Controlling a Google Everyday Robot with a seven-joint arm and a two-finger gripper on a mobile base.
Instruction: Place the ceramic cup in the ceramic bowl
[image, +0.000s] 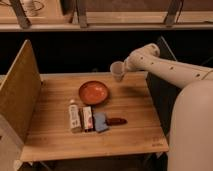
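1. The cup (117, 70) is up in the air above the back right part of the table (135, 127). It looks a bit tipped.
2. Our hand (125, 67) is clamped on the cup. It sits at the end of the white arm (165, 66), which comes in from the right.
3. The bowl (93, 93) rests on the table, to the left of the cup and lower down. It is red and looks empty.
4. To do this well, we think we should bring the cup over the middle of the bowl and turn it straight. Then we go down slowly and let go only when it rests inside. A drop could chip it.
5. A bottle (74, 116), a small box (87, 119) and a blue thing (100, 122) lie in front of the bowl, so we should stay clear of them.
6. We cannot see just how the hand grips the cup. The robot's big body is just past the table's right edge. We cannot tell what the blue thing is.
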